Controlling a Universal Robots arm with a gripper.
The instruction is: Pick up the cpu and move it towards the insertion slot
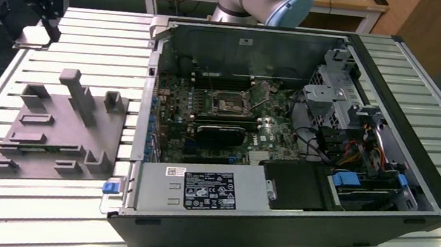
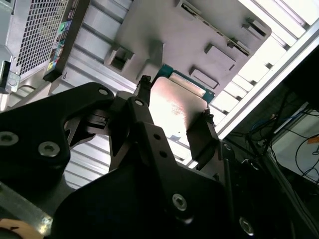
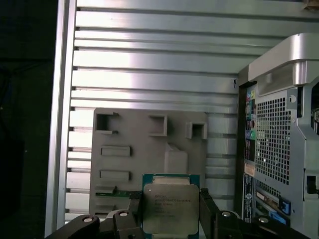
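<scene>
At the upper left of the exterior view, the hand [image 1: 37, 32] hangs over the slatted aluminium bench [image 1: 91, 38], well apart from the open computer case [image 1: 292, 227]. In both wrist views its two fingers [image 3: 207, 209] are clenched on opposite edges of the one cpu [image 3: 168, 201], which lies flat between them with its silvery top showing. The cpu is held in the air high above the grey fixture plate [image 1: 48, 143].

That single plate lies on the bench below the hand in the exterior view, at its left, and carries several upright blocks and one taller post [image 1: 71, 85]. To its right stands the side wall of the case [image 1: 149, 92], between the plate and the motherboard.

Inside the case, the one insertion slot [image 1: 229, 104] sits in the upper middle of the board, a dark square in a thin metal frame. One black heatsink block [image 1: 219, 134] lies just below it in the frame. Further to the exterior view's right are a metal drive cage [image 1: 328, 97] and a bundle of coloured cables [image 1: 355, 151]. The labelled power supply [image 1: 197, 191] runs along the case's near side.
</scene>
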